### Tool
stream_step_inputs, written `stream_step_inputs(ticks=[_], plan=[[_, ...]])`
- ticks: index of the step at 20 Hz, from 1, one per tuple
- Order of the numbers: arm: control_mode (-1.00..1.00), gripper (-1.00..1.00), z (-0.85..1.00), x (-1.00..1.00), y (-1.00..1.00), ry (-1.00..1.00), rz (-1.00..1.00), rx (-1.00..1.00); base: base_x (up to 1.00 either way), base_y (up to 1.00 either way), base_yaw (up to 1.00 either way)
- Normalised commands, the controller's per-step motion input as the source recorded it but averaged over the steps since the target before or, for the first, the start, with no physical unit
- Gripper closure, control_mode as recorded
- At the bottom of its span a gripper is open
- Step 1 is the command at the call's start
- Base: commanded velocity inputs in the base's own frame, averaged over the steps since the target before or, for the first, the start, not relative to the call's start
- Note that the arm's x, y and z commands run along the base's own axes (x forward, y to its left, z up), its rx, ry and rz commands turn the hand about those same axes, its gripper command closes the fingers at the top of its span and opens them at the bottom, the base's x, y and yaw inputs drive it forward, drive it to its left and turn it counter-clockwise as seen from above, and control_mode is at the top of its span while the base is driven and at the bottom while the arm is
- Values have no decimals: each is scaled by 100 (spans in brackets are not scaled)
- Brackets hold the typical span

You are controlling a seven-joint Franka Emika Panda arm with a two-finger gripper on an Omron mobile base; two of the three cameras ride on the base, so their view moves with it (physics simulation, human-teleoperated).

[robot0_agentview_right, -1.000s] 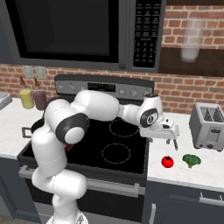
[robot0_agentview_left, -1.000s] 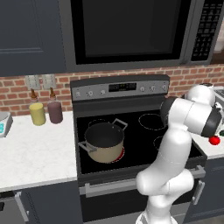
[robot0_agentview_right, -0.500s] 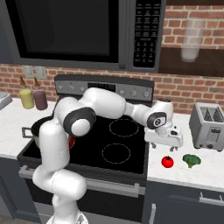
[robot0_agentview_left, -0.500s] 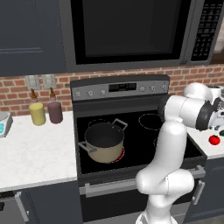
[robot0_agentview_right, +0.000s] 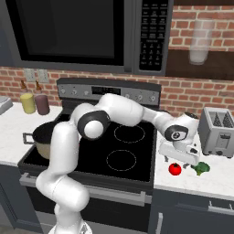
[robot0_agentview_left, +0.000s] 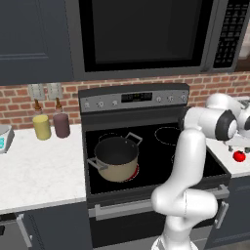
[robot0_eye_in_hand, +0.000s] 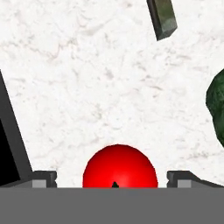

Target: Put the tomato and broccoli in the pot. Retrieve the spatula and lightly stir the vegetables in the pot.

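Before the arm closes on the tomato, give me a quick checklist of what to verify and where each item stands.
1. Jaws open: ok, both tips stand wide apart.
2. Tomato centered between the tips: ok in the hand view.
3. Nothing held yet: ok.
4. Broccoli clear of the grasp: ok, it lies apart, beside the tomato on the counter.
5. Low enough to grip: cannot tell.
6. Pot on the stove, mouth open: ok, nothing over it.
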Motion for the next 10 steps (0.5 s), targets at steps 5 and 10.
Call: stream_step_inputs(ticks=[5, 10], plan=[[-100, -100, -38, 0, 0, 0, 0, 1, 0, 0, 0], [-100, -100, -31, 0, 0, 1, 0, 1, 0, 0, 0]])
